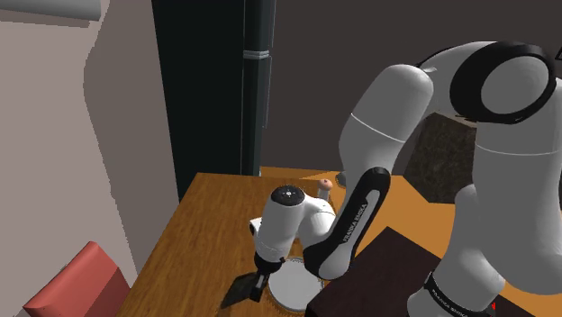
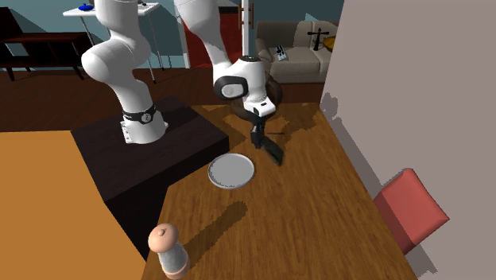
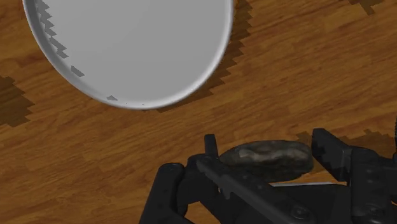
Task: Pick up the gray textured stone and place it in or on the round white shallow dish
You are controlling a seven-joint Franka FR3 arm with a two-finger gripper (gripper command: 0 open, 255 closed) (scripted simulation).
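Clasping the grey, rough-faced stone (image 3: pixel 267 159) between its two black fingers, the gripper (image 3: pixel 270 147) holds it along its long axis, just beside the dish (image 3: pixel 133 51) and outside its rim, over the wooden table (image 3: pixel 318 70). I judge the stone rigid, weighty for its bulk and coarse enough not to slip. Its flattish oval shape allows a hold from end to end. The dish is shallow and bare, so a low, gentle release seems wise. Farther from the dish stand a brown-capped cylinder (image 2: pixel 168 248) and a red chair (image 2: pixel 409 208).
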